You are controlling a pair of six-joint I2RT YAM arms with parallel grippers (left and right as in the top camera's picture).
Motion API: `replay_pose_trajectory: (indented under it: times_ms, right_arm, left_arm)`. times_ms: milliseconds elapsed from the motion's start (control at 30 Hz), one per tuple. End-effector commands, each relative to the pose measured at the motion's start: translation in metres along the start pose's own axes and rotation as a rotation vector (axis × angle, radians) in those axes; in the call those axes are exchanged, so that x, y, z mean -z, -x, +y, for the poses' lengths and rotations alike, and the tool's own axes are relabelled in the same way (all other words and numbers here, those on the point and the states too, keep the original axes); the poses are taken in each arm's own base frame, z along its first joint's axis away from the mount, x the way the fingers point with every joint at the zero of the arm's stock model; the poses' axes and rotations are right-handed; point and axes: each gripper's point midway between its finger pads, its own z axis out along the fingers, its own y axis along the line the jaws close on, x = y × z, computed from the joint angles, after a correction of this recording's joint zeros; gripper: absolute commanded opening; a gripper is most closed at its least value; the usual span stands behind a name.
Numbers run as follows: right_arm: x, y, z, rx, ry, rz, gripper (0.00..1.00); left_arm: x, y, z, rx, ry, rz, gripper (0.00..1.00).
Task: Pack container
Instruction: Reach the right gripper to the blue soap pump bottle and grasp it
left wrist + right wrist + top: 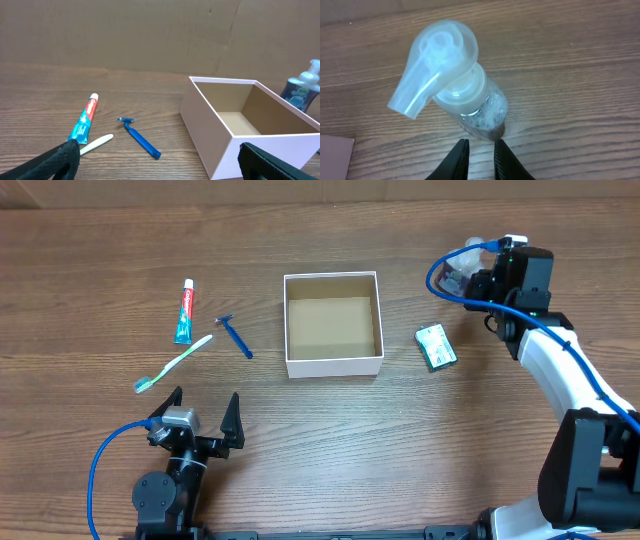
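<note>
My right gripper [481, 146] hangs nearly closed and empty just short of the clear plastic pump bottle [452, 85] — pushing on like this could topple it. The square white cardboard container [335, 365] sits mid-table, well apart; the left gripper [200, 415] gapes wide.

We record a wooden surface [100, 260] carrying an open container [333, 365] at centre. At its 9 o'clock lie toothpaste [184, 312], razor [236, 337] and toothbrush [175, 364]. A green packet [436, 347] lies at 3 o'clock. A pump bottle [445, 75] stands at 2 o'clock.
</note>
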Motion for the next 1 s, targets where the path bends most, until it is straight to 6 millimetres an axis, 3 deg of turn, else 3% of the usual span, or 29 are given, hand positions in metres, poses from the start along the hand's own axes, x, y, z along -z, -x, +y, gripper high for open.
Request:
replay_pose_trajectory:
  times_ms: [0,67,167,267,467,633,667,800,967]
  right_arm:
    - [0.012,0.027,0.003,0.003,0.006,-0.066,0.27]
    - [0.012,0.027,0.005,0.003,0.015,-0.065,0.63]
    - [0.012,0.029,0.006,0.004,0.023,-0.074,0.71]
    - [0.010,0.039,0.014,0.006,0.069,-0.116,0.72]
    - [-0.010,0.049,0.028,-0.115,0.167,-0.177,0.72]
    - [-0.013,0.059,0.031,-0.145,0.190,-0.223,0.72]
    - [-0.013,0.062,0.031,-0.144,0.192,-0.236,0.69]
    - [-0.012,0.064,0.031,-0.143,0.193,-0.243,0.43]
    - [-0.013,0.060,0.031,-0.145,0.191,-0.225,0.31]
  left_arm:
    - [0.000,0.001,0.003,-0.011,0.015,-0.008,1.00]
    - [0.000,0.001,0.003,-0.011,0.015,-0.008,1.00]
    - [0.000,0.001,0.003,-0.011,0.015,-0.008,1.00]
    - [0.000,0.001,0.003,-0.011,0.015,-0.008,1.00]
    - [0.000,0.001,0.003,-0.011,0.015,-0.008,1.00]
    - [0.000,0.001,0.003,-0.011,0.015,-0.008,1.00]
    - [0.000,0.001,0.004,-0.011,0.016,-0.008,1.00]
    - [0.000,0.001,0.003,-0.011,0.015,-0.008,1.00]
    - [0.000,0.001,0.004,-0.011,0.016,-0.008,1.00]
